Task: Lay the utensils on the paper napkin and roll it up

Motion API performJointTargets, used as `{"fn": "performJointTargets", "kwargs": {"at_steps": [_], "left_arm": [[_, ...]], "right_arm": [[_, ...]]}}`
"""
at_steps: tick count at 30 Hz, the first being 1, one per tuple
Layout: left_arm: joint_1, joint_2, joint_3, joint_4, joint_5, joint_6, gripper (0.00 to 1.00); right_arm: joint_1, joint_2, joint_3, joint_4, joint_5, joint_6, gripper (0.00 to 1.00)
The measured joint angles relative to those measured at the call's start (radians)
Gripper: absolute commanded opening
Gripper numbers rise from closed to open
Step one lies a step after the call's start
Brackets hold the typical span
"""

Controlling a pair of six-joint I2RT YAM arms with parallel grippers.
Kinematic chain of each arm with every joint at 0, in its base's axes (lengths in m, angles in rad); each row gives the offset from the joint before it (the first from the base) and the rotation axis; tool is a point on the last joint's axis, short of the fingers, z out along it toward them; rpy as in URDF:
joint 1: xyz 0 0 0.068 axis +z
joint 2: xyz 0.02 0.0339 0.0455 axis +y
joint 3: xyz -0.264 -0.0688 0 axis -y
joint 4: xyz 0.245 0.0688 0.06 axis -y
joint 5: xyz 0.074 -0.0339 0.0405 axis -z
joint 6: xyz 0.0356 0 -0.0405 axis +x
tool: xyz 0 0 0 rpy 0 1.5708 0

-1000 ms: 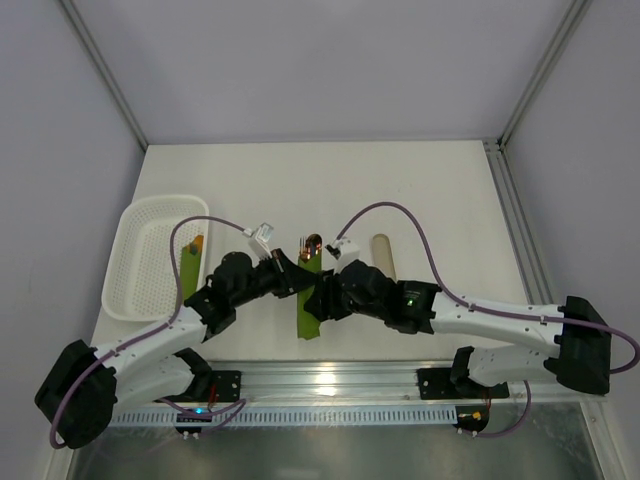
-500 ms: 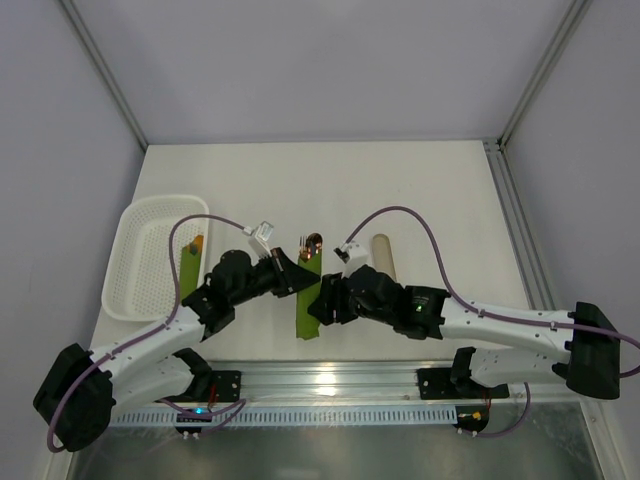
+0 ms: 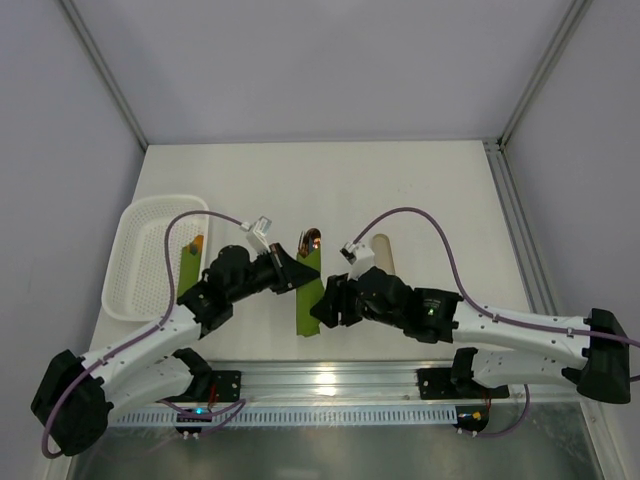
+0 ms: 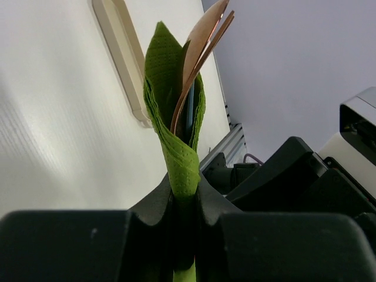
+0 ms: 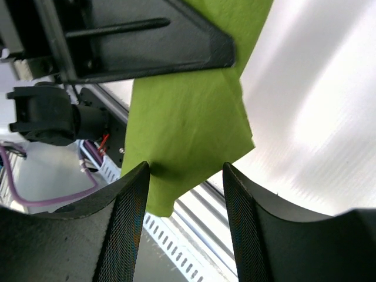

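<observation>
green paper, top view: the napkin is held up as a narrow folded strip above mid-desk, between the two arms, with the copper utensils poking out of its far end.
claws, top view: the left claw meets the strip's upper half from the left, and the right claw sits at its lower half from the right.
bystanders, top view: a white basket on the left and a beige piece on the right, both apart from the strip.
left wrist view: the left claw is closed tight on the napkin, with paper pinched between its fingers. above the grip the wrap flares loose, and the utensils stand out of the opening.
right wrist view: the right claw is spread and grips nothing. the napkin's loose lower corner hangs across the gap. i cannot tell whether either finger touches the paper.
risk, slipping: only the pinched paper holds the smooth metal, so a tilt could let the fork or spoon slide out of the open end.
risk, unrolling: the free corner is unsecured, and a missed pinch by the right claw would likely let the wrap spring open.
risk, tearing: the paper is thin, and two claws pulling against each other could rip it.
</observation>
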State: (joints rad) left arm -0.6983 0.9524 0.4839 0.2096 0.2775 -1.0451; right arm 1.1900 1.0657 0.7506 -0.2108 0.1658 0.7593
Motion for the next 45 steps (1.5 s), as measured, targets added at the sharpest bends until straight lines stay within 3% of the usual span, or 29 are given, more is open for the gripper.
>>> {"fn": "performJointTargets", "kwargs": {"at_steps": [14,45], "left_arm": [[0.000,-0.048,0.075,-0.180,-0.069,0.060,0.00],[-0.001,-0.051,0.083,-0.186,-0.068,0.061,0.00]], "right_arm": [[0.058,0.013,0.114,-0.061,0.039,-0.027,0.58],[0.031,0.141,0.119,0.049,0.014,0.004,0.56]]}}
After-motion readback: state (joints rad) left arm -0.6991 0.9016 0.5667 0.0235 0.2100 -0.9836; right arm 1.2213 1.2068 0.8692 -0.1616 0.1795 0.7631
